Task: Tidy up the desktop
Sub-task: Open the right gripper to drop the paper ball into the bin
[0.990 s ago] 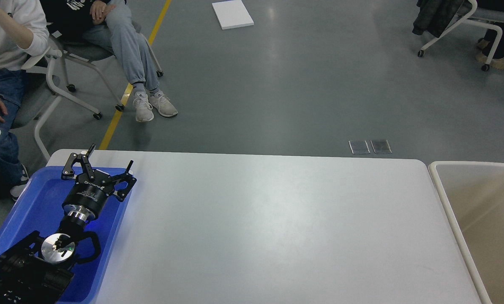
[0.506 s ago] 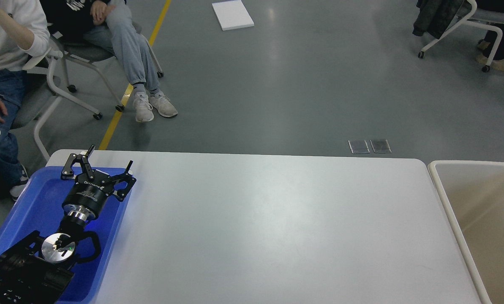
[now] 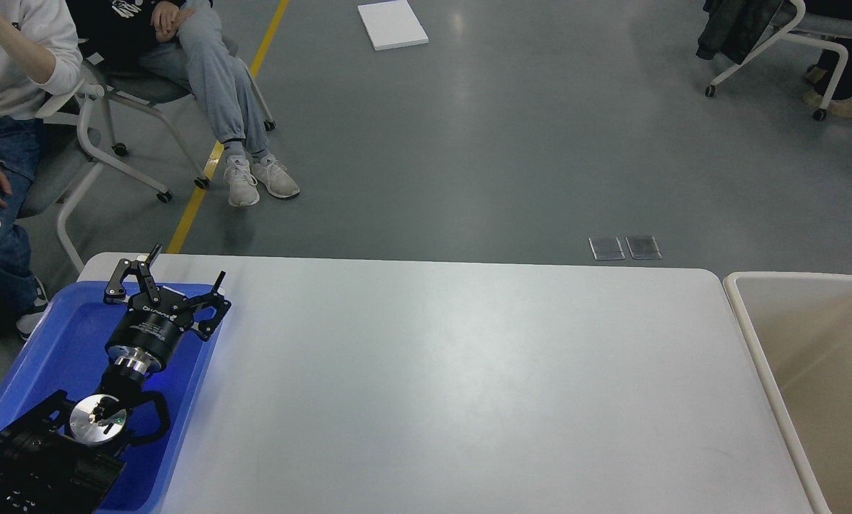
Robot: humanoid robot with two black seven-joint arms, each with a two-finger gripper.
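Head view, looking forward and down: the desktop (image 3: 468,385), a broad white slab with rounded far corners and a faint gloss, fills the lower middle of the frame. Along its left side sits a blue tray (image 3: 54,357), and above the tray's far end hangs the left gripper (image 3: 183,268), its two black fingers spread well apart with nothing between them; one fingertip reaches past the tray's far rim, the other stands over the tray's right edge where it meets the desktop. The black arm behind it runs back to the lower-left corner, a round silver disc on one joint. The fingers do not touch the tray but hang well above it. The right gripper does not appear. Just beside the desktop's right edge stands a beige bin (image 3: 743,335) with a cream rim, only partly in frame. Beyond the desktop's far edge lies grey floor with a yellow line (image 3: 211,160) running off its far-left corner, two seated people (image 3: 204,78) near that line, a white board (image 3: 392,24) flat on the floor farther off, and a wheeled chair (image 3: 768,43) well beyond the desktop's far-right corner.
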